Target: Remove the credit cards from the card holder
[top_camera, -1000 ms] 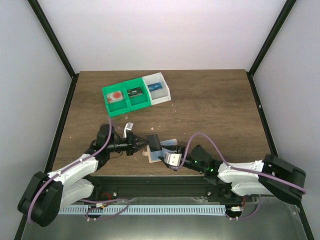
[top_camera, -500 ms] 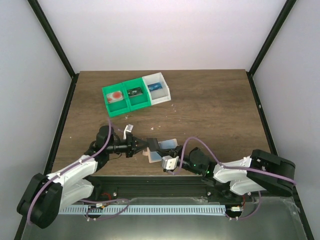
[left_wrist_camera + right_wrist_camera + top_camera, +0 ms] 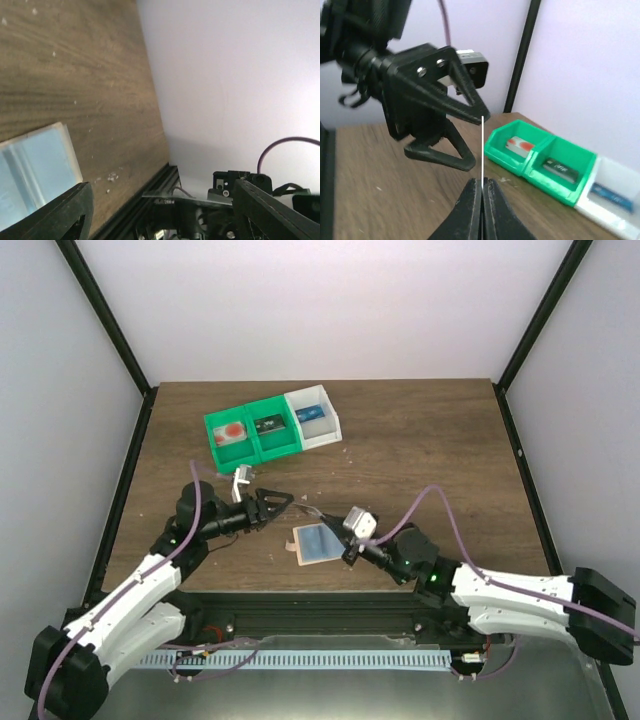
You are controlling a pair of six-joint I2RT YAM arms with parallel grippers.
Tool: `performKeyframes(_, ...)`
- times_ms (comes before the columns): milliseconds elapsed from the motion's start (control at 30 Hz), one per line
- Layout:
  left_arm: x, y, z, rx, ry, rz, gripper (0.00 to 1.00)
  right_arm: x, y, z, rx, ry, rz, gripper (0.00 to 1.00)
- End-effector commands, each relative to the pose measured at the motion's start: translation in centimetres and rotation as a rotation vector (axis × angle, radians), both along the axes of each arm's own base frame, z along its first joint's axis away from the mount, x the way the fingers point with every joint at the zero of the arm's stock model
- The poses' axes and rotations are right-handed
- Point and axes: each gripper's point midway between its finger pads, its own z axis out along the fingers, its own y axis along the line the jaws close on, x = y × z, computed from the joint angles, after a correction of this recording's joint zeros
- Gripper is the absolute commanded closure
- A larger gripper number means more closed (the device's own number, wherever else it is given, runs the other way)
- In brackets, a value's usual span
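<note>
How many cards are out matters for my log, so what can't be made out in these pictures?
- Top view: tan flat card holder with a light blue pocket; contents hidden.
- Right wrist view: thin pale card in the right jaws is edge-on; face unseen.

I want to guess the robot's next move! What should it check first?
1. The right gripper is shut on the thin card: ok.
2. The left gripper is open and empty: ok.
3. The thin card is clear of the left gripper: cannot tell.
4. The card holder lies flat on the table, with nothing gripping it: ok.
5. The card holder has no cards left inside: cannot tell.
</note>
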Motion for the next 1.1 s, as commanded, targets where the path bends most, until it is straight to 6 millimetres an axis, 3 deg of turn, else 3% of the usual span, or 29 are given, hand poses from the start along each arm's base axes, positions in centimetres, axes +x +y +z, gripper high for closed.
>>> performKeyframes(0, 0.3, 0.5, 2.6, 0.012, -0.202, 0.018, 0.21, 1.1, -0.4, -0.7, 0.14, 0.467, -0.032, 0.99)
performKeyframes(67, -0.3, 0.2, 3.7, -0.01, -0.267, -0.025, 0.2, 1.4, -0.5, -0.8, 0.172, 0.582, 0.003, 1.0)
performKeyframes(167, -0.4, 0.1, 4.1, 0.049, -0.339, -0.055, 0.23, 1.0, -0.7, -0.1, 0.185, 0.608, 0.069, 1.0)
performKeyframes(267, -0.6, 0.2, 4.4, 0.131, -0.442, -0.091, 0.28, 0.3, -0.4, -1.2, 0.029, 0.492, 0.101, 0.99)
performKeyframes(400, -2.8, -0.3, 5.0, 0.166, -0.649, -0.238, 0.33, -1.6, 0.2, -1.3, -0.198, 0.459, 0.201, 1.0)
performKeyframes(500, -4.1, -0.5, 7.4, 0.09, -0.786, -0.272, 0.37, -2.2, 0.3, -1.0, -0.273, 0.528, 0.221, 1.0)
performKeyframes(600, -6.1, -0.9, 9.1, -0.003, -0.876, -0.359, 0.32, -3.6, 0.8, -0.8, -0.312, 0.602, 0.299, 0.99)
performKeyframes(733, -6.5, -2.0, 9.2, -0.013, -0.833, -0.491, 0.35, -3.7, 1.4, -0.5, -0.334, 0.69, 0.308, 0.99)
performKeyframes(967, -6.1, -3.4, 8.8, -0.054, -0.724, -0.625, 0.51, -4.0, 1.9, 3.2, -0.253, 0.69, 0.354, 1.0)
performKeyframes(1067, -6.5, -3.5, 8.5, -0.062, -0.721, -0.645, 0.48, -3.6, 1.9, 3.7, -0.238, 0.692, 0.339, 1.0)
